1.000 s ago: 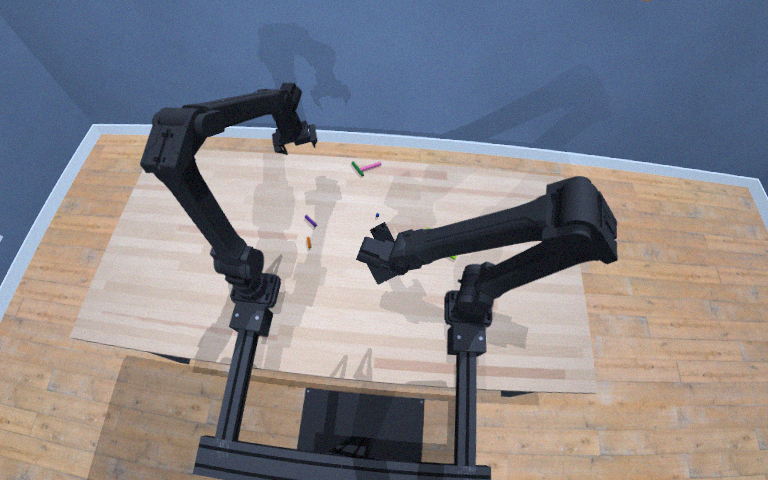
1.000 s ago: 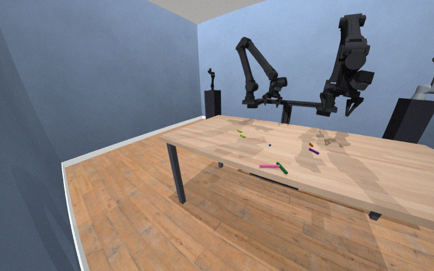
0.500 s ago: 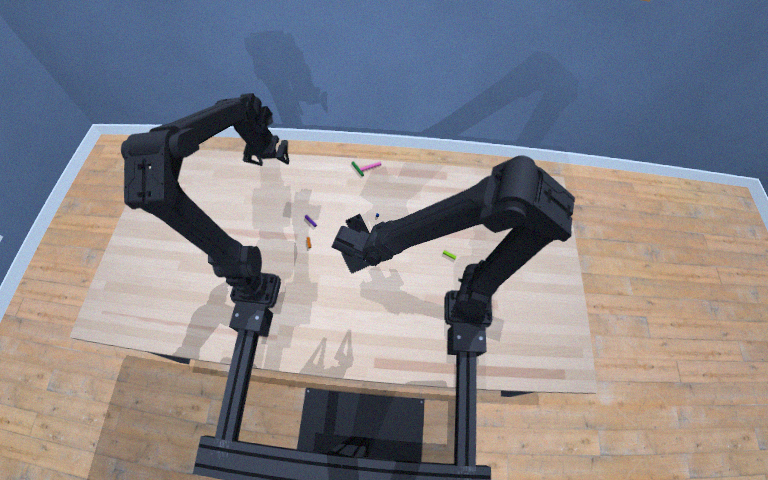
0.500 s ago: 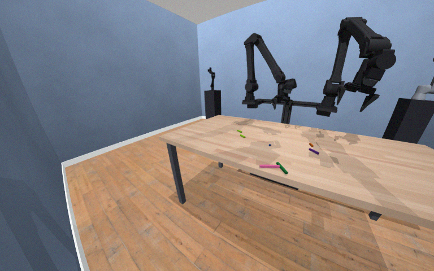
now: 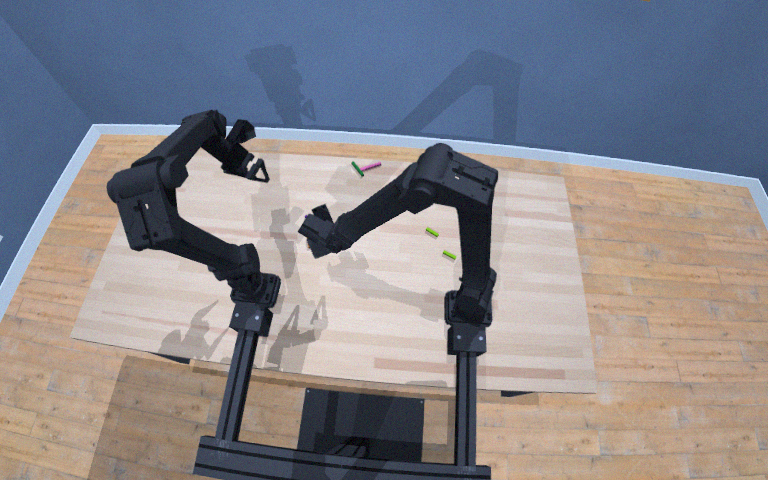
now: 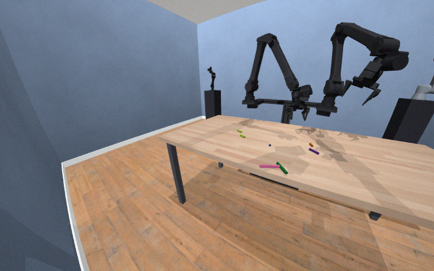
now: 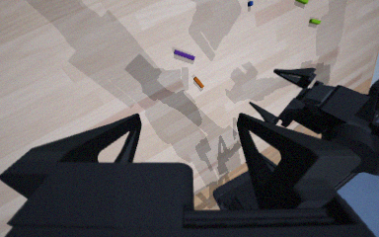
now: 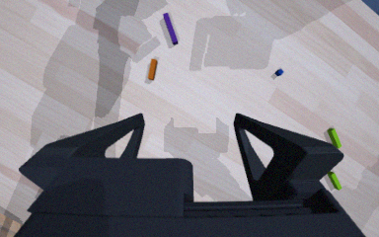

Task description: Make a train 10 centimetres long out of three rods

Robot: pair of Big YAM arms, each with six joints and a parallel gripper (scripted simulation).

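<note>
Across the table (image 5: pixel 525 297) (image 6: pixel 364 161) (image 7: pixel 20 99) (image 8: pixel 217 94), left to right in the exterior view:

- Near lime (image 5: pixel 449 255) (image 6: pixel 239 130) (image 7: pixel 315 21) (image 8: pixel 335 181) and far lime (image 5: pixel 431 232) (image 6: pixel 242 135) (image 7: pixel 301 1) (image 8: pixel 335 138) lie apart. I judge I need only one: both would fill ten with just two rods.
- Blue (image 6: pixel 269 144) (image 7: pixel 250 4) (image 8: pixel 279 72) lies alone, well apart from my other choices; its one completes orange and lime.
- Pink (image 5: pixel 371 165) (image 6: pixel 269 166) has an end touching, or nearly touching, green (image 5: pixel 357 168) (image 6: pixel 282 167). They form a rough T, not a line, and are too long for my sum.
- My right gripper (image 5: pixel 318 230) (image 6: pixel 297 116) (image 7: pixel 261 87) (image 8: pixel 189 118) hangs above the table, spread wide with nothing between its fingers, well placed, I think, to descend on a rod.
- Orange (image 6: pixel 311 144) (image 7: pixel 198 82) (image 8: pixel 152 69) lies flat near purple (image 6: pixel 313 151) (image 7: pixel 184 54) (image 8: pixel 171 29). I want orange's four; purple is a spare, so my fingers should avoid nudging it.
- My left gripper (image 5: pixel 257 157) (image 6: pixel 353 100) (image 7: pixel 189 118) is raised, also wide and bare, leaving my right arm room. No train is begun.
</note>
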